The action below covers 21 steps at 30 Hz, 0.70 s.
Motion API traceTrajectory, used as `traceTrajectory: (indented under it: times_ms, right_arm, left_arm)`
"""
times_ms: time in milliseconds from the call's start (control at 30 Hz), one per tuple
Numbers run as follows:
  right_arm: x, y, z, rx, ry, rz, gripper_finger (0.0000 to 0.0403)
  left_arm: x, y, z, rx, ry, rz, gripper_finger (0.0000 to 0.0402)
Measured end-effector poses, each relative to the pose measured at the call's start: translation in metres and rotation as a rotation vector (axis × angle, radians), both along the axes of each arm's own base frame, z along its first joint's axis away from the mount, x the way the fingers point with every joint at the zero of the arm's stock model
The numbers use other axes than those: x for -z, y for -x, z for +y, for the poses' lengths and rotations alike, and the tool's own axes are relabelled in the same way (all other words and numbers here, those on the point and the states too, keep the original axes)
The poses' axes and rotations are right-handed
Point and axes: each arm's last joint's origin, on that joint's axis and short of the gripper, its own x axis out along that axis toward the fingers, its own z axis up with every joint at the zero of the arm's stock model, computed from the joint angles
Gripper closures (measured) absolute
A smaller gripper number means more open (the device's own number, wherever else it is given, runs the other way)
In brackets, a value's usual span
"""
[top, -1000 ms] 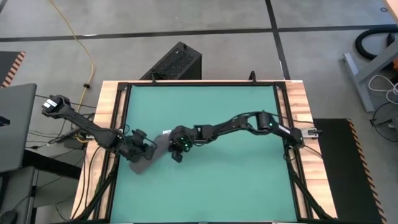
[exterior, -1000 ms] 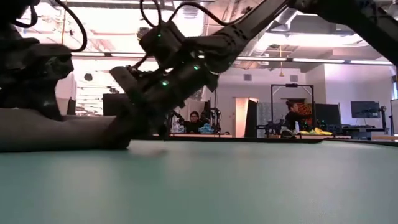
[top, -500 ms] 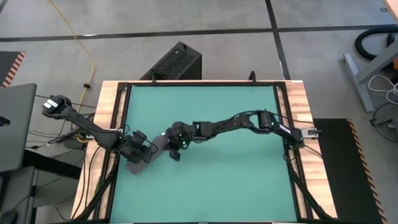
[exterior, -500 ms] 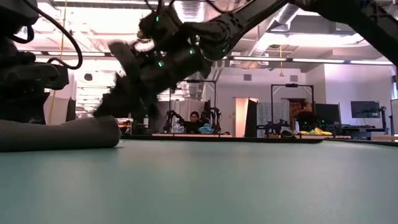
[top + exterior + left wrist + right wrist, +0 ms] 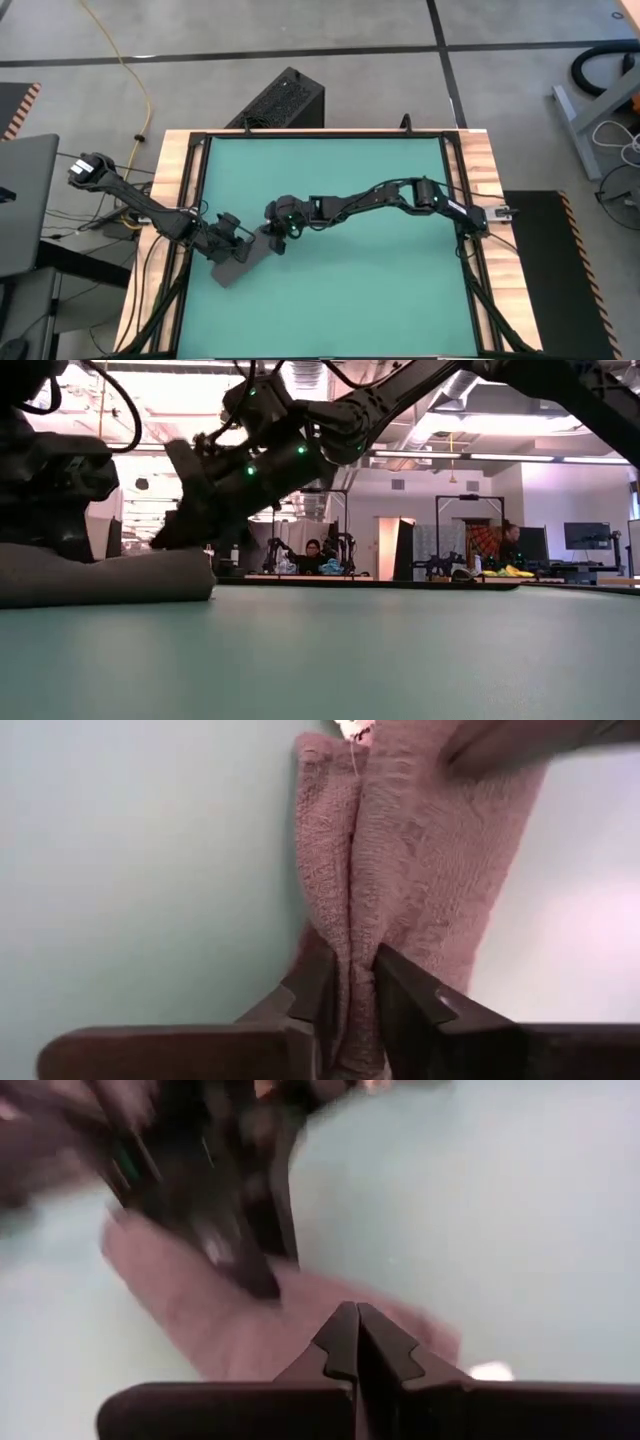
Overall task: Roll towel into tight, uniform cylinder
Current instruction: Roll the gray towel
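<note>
Green matting [image 5: 350, 290] covers our table from rail to rail, and we take its left rail as our landmark, because everything that matters sits close to it. Behind the far edge, the low view shows an open workshop with people seated at benches, none of them near our work.

On the mat, just inside that left rail and about halfway down it, lies the towel [image 5: 243, 258], already gathered into a short, thick roll that runs slantwise away from the rail. In the low view it reads as a low, rounded bundle [image 5: 110, 575] lying flat on the mat.

Our left gripper [image 5: 352, 995] is at about the middle of the roll. Its jaws are pinched on a fold of the cloth, with fabric filling the narrow gap between them. We judge that this pinch is there to stop the layers springing loose while the far end is worked.

Our right gripper [image 5: 357, 1342] reaches from the far side of the table to the roll's end farther from the rail. Its jaws are pressed fully together with nothing between them, and it hangs over the towel, not gripping it. We read that as a closed tip meant for pressing and tucking.

The towel's small white tag [image 5: 352, 728] shows at that same far end.
</note>
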Motion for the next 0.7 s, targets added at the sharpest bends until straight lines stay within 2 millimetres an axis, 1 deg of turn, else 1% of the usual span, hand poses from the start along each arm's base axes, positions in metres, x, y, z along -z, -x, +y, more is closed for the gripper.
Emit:
traceTrajectory:
  times_ms: [100,233,367,500,700]
  right_arm:
    - [0.008,0.004,0.009,-0.015,0.023,0.072,0.038]
    - [0.016,0.008,0.015,-0.002,0.055,0.072,0.038]
    - [0.026,0.013,0.009,0.027,0.045,0.098,0.0379]
    - [0.036,0.019,-0.001,0.064,0.024,0.106,0.0379]
    - [0.038,0.02,-0.003,0.061,0.038,0.113,0.0379]
  left_arm:
    - [-0.002,-0.002,-0.001,0.005,0.01,-0.03,0.033]
    - [-0.001,-0.001,0.0,0.042,-0.026,-0.006,0.0309]
    - [-0.002,-0.001,0.004,0.143,-0.088,0.009,0.03]
    - [-0.006,-0.001,0.009,0.215,-0.097,0.009,0.0299]
    - [-0.018,0.006,0.02,0.246,-0.081,-0.043,0.0299]
